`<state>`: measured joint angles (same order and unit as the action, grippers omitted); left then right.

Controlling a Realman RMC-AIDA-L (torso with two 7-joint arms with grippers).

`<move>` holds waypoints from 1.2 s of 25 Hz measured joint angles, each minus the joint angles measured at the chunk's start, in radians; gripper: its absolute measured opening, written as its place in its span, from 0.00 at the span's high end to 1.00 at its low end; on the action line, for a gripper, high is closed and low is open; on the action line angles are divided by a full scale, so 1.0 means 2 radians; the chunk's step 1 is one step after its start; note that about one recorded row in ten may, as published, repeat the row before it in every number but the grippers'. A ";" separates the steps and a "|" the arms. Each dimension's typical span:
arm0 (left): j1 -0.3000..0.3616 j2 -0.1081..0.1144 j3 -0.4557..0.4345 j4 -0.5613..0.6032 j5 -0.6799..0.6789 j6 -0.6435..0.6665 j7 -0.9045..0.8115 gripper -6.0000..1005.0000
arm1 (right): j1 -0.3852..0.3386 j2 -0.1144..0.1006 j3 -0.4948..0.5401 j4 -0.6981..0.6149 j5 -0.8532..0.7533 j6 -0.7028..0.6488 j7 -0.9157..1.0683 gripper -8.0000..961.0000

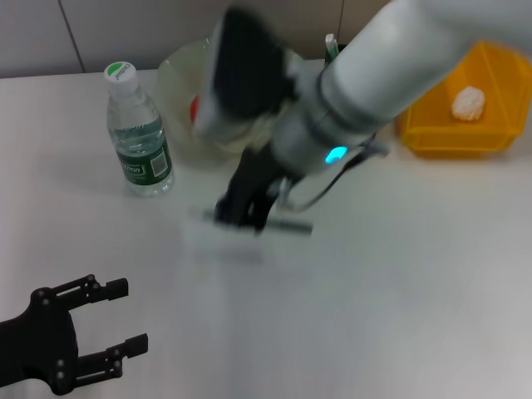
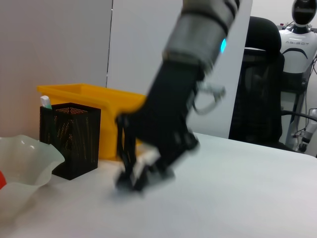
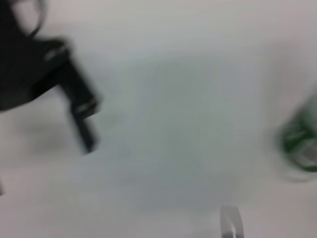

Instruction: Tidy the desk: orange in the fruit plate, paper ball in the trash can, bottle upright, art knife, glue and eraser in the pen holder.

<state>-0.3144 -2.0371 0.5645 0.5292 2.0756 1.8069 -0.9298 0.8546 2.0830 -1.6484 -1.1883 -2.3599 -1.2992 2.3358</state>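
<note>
Right gripper (image 1: 249,212) is above mid-desk with a slim grey item, likely the art knife (image 1: 287,224); its fingers are closed on it. Pen holder (image 2: 69,139) stands at the far edge beside the trash can (image 1: 474,125). Left gripper (image 1: 108,320) is parked spread at the near-left corner; carrying the grey item to the pen holder seems next.

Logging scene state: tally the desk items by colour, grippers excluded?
Yellow: 1, trash can
White: 1, paper ball inside it
Black: 1, pen holder
Pale green: 1, fruit plate
Clear with green label: 1, bottle, upright
Red-orange: 1, orange, mostly hidden in the plate
Total: 6
</note>
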 joint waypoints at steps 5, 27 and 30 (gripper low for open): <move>-0.001 0.000 0.000 -0.001 0.000 0.000 0.003 0.25 | -0.056 -0.002 0.104 -0.106 -0.025 -0.016 -0.001 0.85; -0.008 -0.005 -0.001 -0.004 -0.002 -0.008 0.004 0.25 | -0.122 -0.003 0.301 -0.006 0.148 0.169 -0.205 0.86; -0.009 -0.005 -0.001 -0.004 -0.002 -0.009 0.004 0.25 | -0.111 -0.005 0.319 0.052 0.199 0.188 -0.258 0.86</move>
<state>-0.3314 -2.0478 0.5629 0.5204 2.0723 1.7896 -0.9219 0.6318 2.0725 -1.0100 -1.0837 -1.9621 -0.9226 1.8190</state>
